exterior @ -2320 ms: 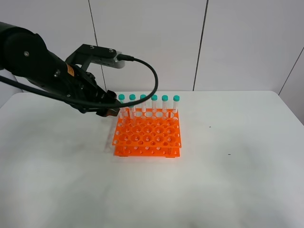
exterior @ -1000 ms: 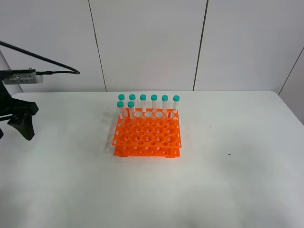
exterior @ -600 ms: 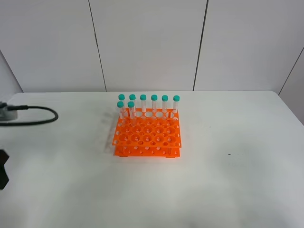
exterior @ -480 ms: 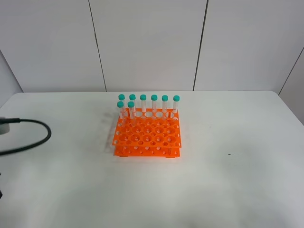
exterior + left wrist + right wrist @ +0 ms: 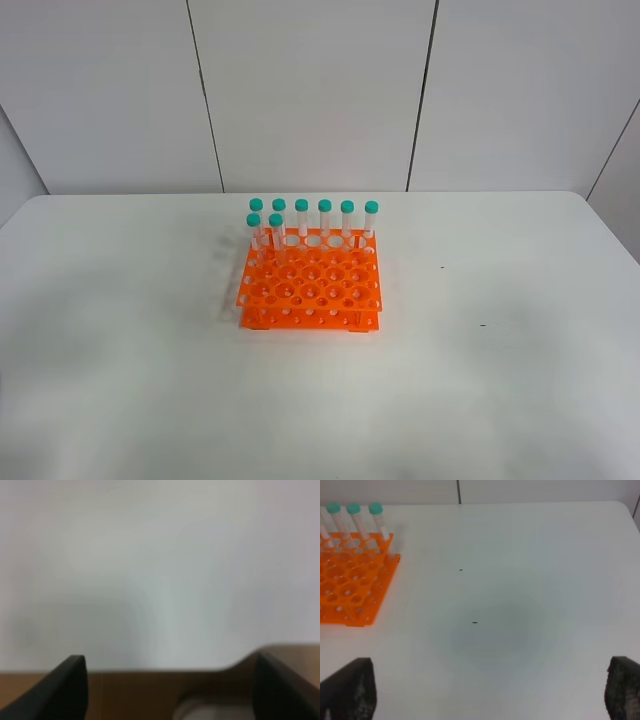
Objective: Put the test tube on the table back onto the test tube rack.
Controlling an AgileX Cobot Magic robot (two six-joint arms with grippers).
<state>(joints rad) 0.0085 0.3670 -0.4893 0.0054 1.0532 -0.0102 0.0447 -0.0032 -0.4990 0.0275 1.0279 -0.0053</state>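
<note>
The orange test tube rack (image 5: 312, 292) stands on the white table (image 5: 500, 380) a little left of centre. Several teal-capped test tubes (image 5: 324, 222) stand upright in it: a full back row and two more (image 5: 275, 235) in the row in front, at the left end. No tube lies on the table in these views. Neither arm shows in the exterior high view. My left gripper (image 5: 170, 664) is open and empty over a blurred table edge. My right gripper (image 5: 488, 664) is open and empty, with the rack (image 5: 350, 580) apart from it, to its left.
Two small dark specks (image 5: 482, 324) mark the table right of the rack. A white panelled wall (image 5: 320, 90) stands behind the table. In the left wrist view a brown surface (image 5: 150, 695) shows beyond the table's edge.
The left arm has drawn back from the rack to the left and left the exterior high view, its cable trailing out last. The rack and tubes have not moved.
</note>
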